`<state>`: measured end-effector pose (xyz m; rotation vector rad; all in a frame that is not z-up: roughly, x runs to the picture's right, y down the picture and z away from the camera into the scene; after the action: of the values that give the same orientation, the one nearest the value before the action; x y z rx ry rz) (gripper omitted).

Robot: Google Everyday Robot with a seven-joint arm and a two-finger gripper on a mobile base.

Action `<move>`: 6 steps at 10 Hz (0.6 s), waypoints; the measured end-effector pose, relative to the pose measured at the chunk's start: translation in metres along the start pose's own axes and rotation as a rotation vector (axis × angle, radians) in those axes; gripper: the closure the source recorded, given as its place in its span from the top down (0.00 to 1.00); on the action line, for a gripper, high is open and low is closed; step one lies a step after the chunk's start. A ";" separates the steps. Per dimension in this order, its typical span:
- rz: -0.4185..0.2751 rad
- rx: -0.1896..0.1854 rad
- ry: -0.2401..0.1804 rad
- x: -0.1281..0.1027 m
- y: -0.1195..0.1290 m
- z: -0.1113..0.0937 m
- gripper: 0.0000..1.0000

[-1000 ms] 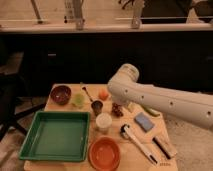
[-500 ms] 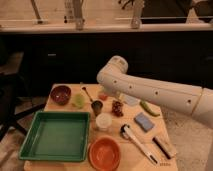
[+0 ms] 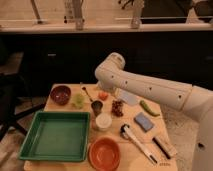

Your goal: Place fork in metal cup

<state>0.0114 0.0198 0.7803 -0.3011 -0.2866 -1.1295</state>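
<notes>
The fork (image 3: 86,93) is a slim dark utensil lying flat near the back of the wooden table (image 3: 165,132), between a pale green cup (image 3: 78,101) and a small red item (image 3: 103,95). The metal cup (image 3: 97,107) stands upright just in front of it, with a white cup (image 3: 103,121) in front of that. My white arm reaches in from the right and bends down over the table's back edge. My gripper (image 3: 111,91) hangs below that bend, a little right of the fork and behind the metal cup. It holds nothing; its tips are largely hidden.
A green tray (image 3: 30,150) fills the front left, with an orange bowl (image 3: 104,153) beside it. A dark red bowl (image 3: 60,94) sits at the back left. To the right lie a blue sponge (image 3: 143,121), a green pepper (image 3: 148,108) and a white-handled tool (image 3: 139,144).
The arm's bend has swung leftward over the back of the table, closer to the fork and cups. Nothing on the table has moved.
</notes>
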 end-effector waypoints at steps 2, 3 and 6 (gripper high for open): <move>-0.003 0.001 -0.001 -0.001 -0.002 0.000 0.80; -0.003 0.001 -0.001 -0.001 -0.002 0.000 0.80; -0.028 0.000 0.030 0.002 -0.004 0.001 0.80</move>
<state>0.0087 0.0176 0.7825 -0.2807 -0.2653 -1.1604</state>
